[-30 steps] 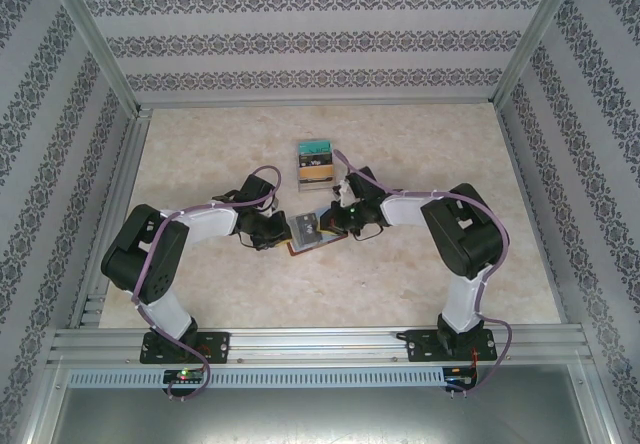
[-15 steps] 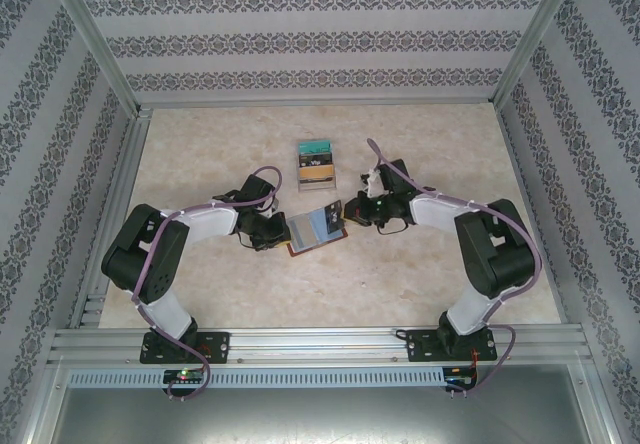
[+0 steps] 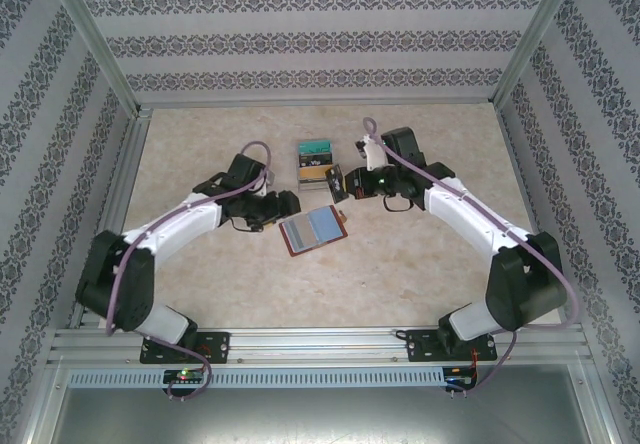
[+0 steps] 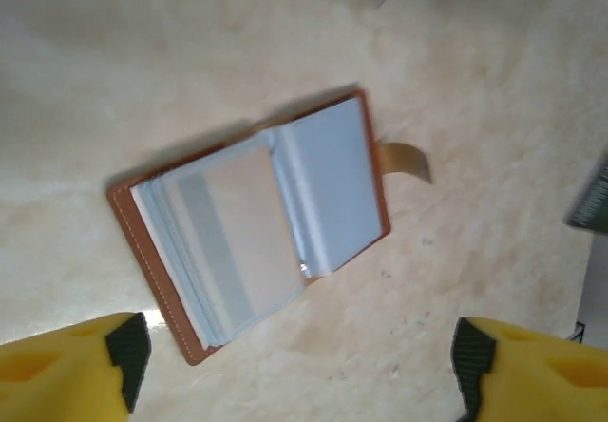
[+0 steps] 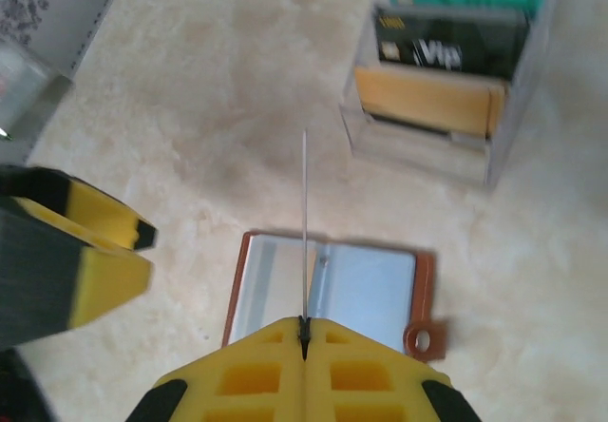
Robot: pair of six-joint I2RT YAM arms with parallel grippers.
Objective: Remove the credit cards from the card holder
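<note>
Patterned walls point(image 3: 320, 44) are enclosing a pale marble-look table point(image 3: 200, 274), with bare room lying all round its centre. The brown card holder point(image 3: 313, 230) is lying open and flat at the table's middle, well apart from every edge. A clear stand point(image 3: 316, 163) is sitting at the holder's twelve o'clock, carrying a stepped stack of cards point(image 5: 456, 51): teal, black and tan. The left gripper point(image 3: 290, 205) is hovering just beside the holder at its ten o'clock, its fingers point(image 4: 66, 370) standing spread wide with nothing between them. The right gripper point(image 3: 338, 186) is hanging near the holder at its one o'clock, just beside the stand, pressed together and pinching one thin credit card point(image 5: 304, 213), seen edge-on from the right wrist. Inside the holder, blue-grey sleeves point(image 4: 332, 184) are fanning open, and the top sleeve is sitting empty. The holder's small snap tab point(image 4: 404, 161) is sticking out sideways.
</note>
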